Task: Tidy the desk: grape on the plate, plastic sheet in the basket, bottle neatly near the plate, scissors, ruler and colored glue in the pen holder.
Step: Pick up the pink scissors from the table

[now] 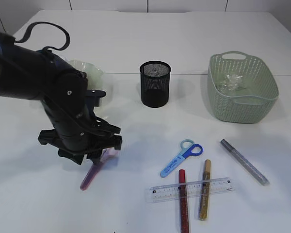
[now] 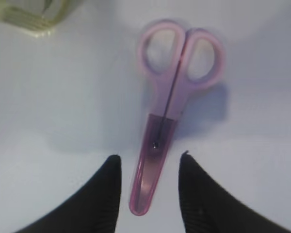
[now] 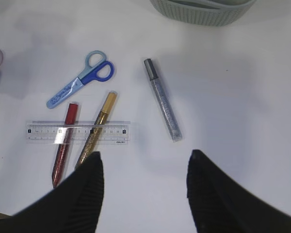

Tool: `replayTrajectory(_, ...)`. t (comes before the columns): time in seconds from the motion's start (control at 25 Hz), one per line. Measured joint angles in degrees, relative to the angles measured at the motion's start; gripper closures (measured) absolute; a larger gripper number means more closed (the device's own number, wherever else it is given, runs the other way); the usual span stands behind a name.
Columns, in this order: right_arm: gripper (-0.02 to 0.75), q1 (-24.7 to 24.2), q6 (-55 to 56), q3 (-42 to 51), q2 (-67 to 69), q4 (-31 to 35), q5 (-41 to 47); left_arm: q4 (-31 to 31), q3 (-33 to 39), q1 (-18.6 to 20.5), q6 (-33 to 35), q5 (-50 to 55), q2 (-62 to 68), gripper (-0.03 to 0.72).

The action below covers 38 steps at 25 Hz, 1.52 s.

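So the left end effector is down low over the bench, toward its left edge, with its fingers apart and straddling the capped blade end of the pink scissors. The scissors lie flat on the bench, handles pointing away from the wrist, tip sitting right between the two fingers. Can't really tell if either finger is touching the cap, looks like a sliver of gap on both sides.

The right end effector hangs higher with its fingers spread wide, nothing in them. Below and ahead of it, near the front edge: blue scissors, a clear ruler lying across a red glue stick and a gold glue stick, and a silver glue stick off to the right.

The black mesh pen holder stands mid-bench, and the green basket toward the right edge has crumpled plastic sheet inside.
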Motion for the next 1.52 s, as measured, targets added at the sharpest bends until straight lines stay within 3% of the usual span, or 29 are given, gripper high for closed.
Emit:
replayTrajectory(0.24, 0.301, 0.00, 0.00, 0.00, 0.00, 0.00, 0.00, 0.77, -1.08, 0.00, 0.63, -0.78, 0.00, 0.349)
replayTrajectory(0.64, 0.300, 0.00, 0.00, 0.00, 0.00, 0.00, -0.10, 2.04, -1.48, 0.00, 7.10, -1.89, 0.23, 0.349)
replayTrajectory(0.84, 0.301, 0.00, 0.00, 0.00, 0.00, 0.00, -0.14, 0.58, -5.62, 0.00, 12.09, 1.04, 3.79, 0.349)
replayTrajectory(1.52, 0.301, 0.00, 0.00, 0.00, 0.00, 0.00, -0.35, -0.19, -7.30, 0.00, 13.85, 0.12, 7.32, 0.349)
